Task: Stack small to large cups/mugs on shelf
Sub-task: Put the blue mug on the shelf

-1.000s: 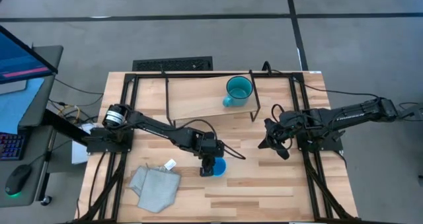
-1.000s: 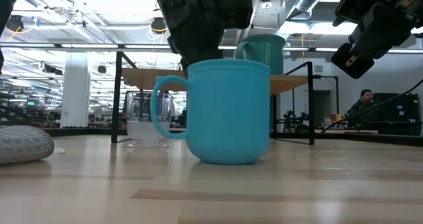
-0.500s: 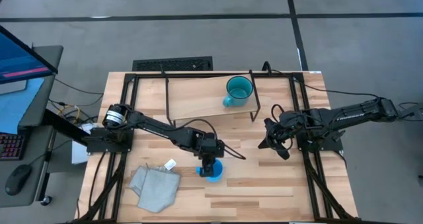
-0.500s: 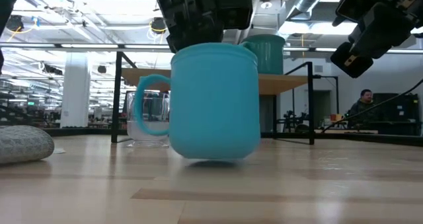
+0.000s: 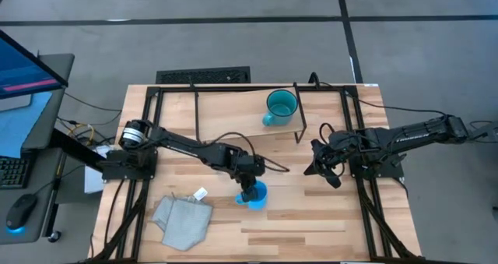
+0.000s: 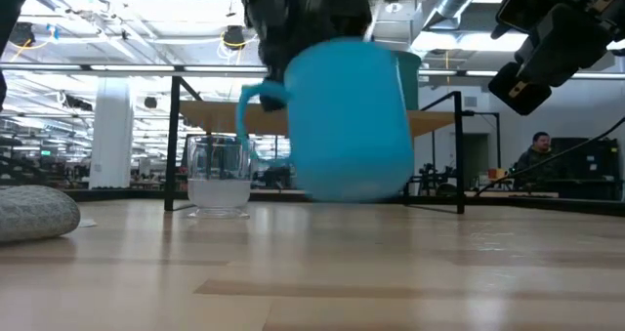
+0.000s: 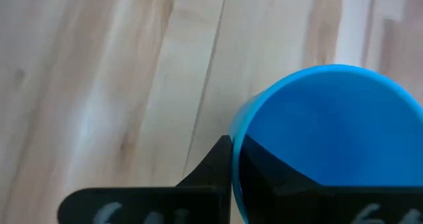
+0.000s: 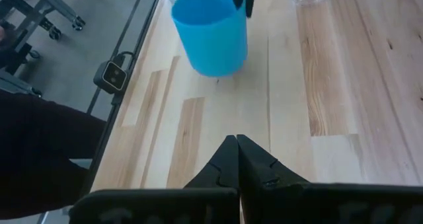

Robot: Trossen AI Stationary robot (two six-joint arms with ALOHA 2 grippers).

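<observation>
High view, clock directions from table centre. The left gripper (image 5: 250, 188), at about 6 o'clock, pinches the rim of the bright blue mug (image 5: 256, 195), one finger inside and one outside; the low view shows the mug (image 6: 347, 121) tilted and clear of the tabletop (image 6: 312, 272). The teal mug (image 5: 280, 106) stands on the shelf (image 5: 233, 116) at 12 o'clock. The glass cup (image 6: 216, 180) rests in front of the shelf. The right gripper (image 5: 321, 164), fingers pressed together and empty, waits at 3 o'clock.
</observation>
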